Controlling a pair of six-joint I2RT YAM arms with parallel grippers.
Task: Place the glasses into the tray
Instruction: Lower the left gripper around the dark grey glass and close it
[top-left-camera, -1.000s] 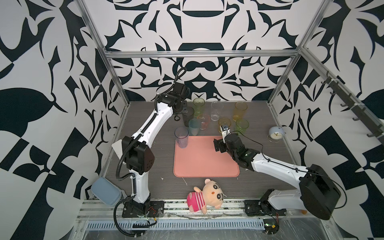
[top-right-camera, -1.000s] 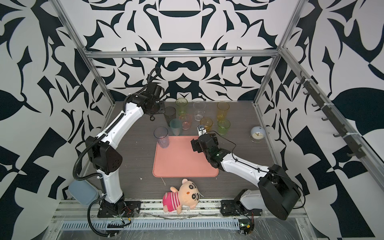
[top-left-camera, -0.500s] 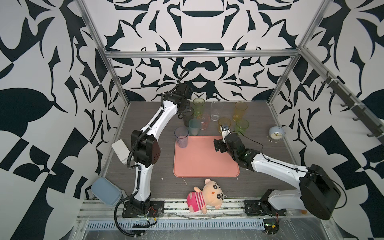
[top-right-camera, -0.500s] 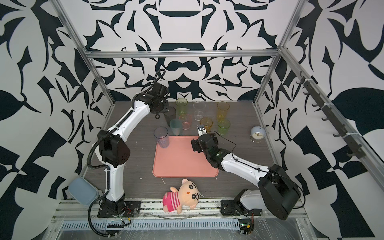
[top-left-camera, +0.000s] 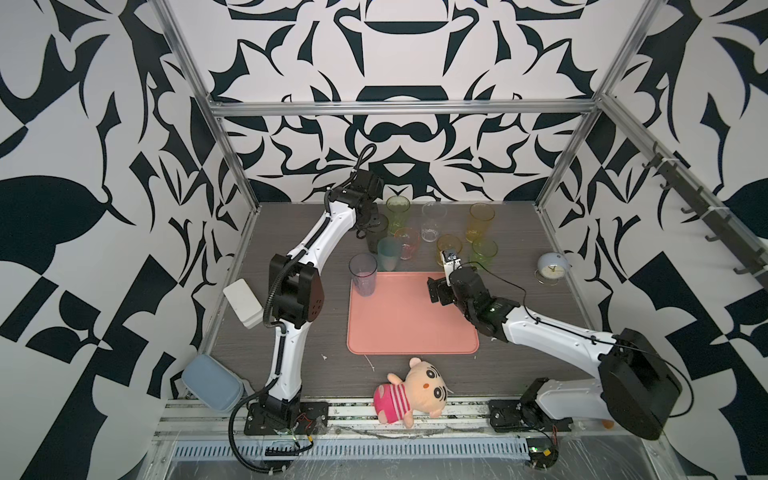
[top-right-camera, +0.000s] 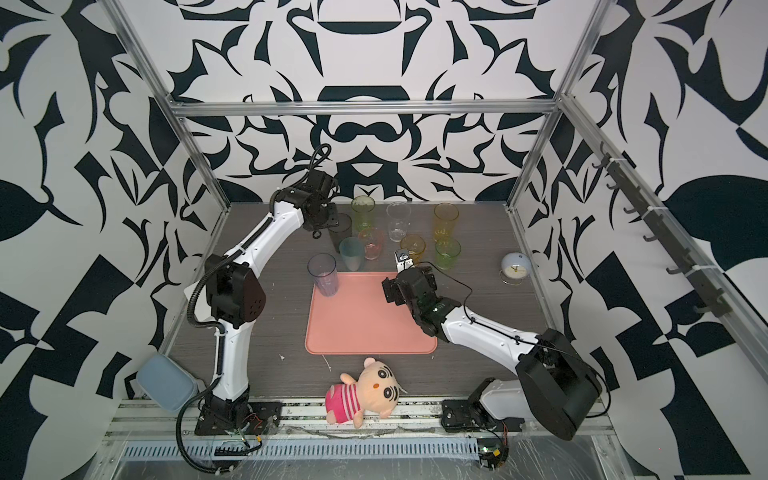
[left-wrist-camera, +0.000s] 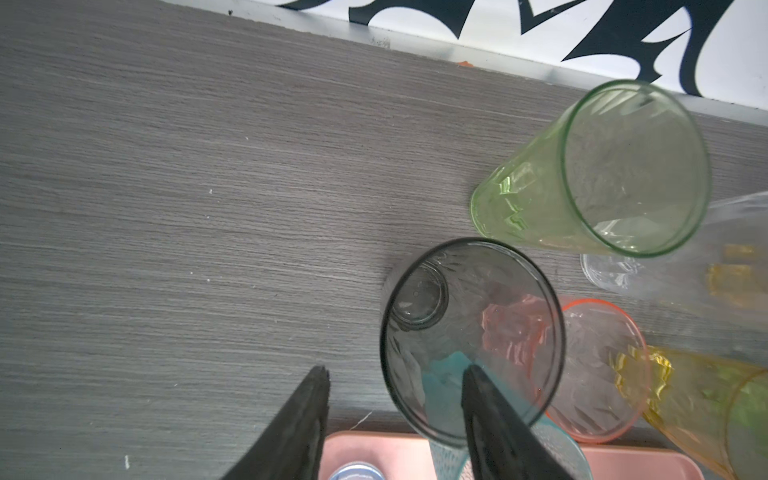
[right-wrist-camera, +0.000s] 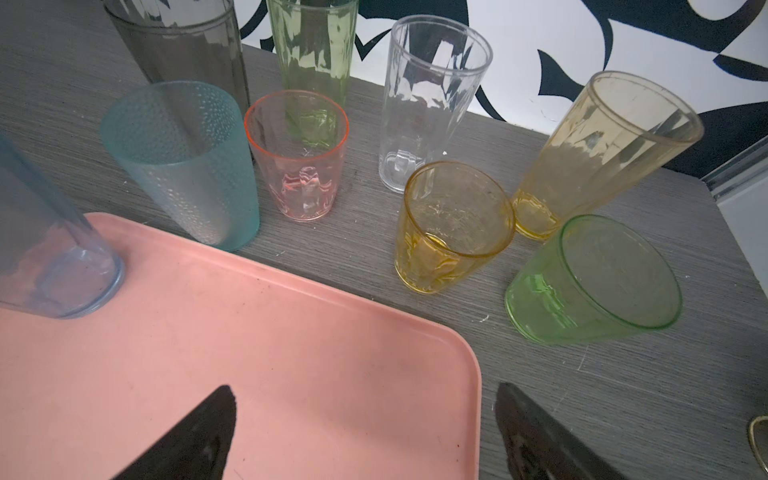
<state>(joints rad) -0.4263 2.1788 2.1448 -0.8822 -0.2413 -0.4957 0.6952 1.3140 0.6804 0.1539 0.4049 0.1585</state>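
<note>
Your left gripper (left-wrist-camera: 395, 369) stands half-spread astride the smoky tumbler (left-wrist-camera: 473, 332)'s rim, seemingly to pinch its wall, while the right gripper (right-wrist-camera: 365, 388) gapes wide over the tray (right-wrist-camera: 291, 353), which holds only the blue-grey tumbler (right-wrist-camera: 50, 257); the other glasses (right-wrist-camera: 432, 104) stand on the table (left-wrist-camera: 166, 208) beyond it.

White arm links (top-left-camera: 323, 232), black joint housings (top-left-camera: 297, 296), looped black cables (top-left-camera: 231, 432), seemingly matte fingers (left-wrist-camera: 295, 428).

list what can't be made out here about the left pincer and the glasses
- Left pincer: in both top views its own wrist hides the fingertips; contact with the smoky glass cannot be told.
- Blue-grey glass: right wrist view, cut by the picture's edge, the rim doesn't show.
- Tall green glass: right wrist view, rim cut off by the edge.
- Clock: top view, too small to read the hands.
</note>
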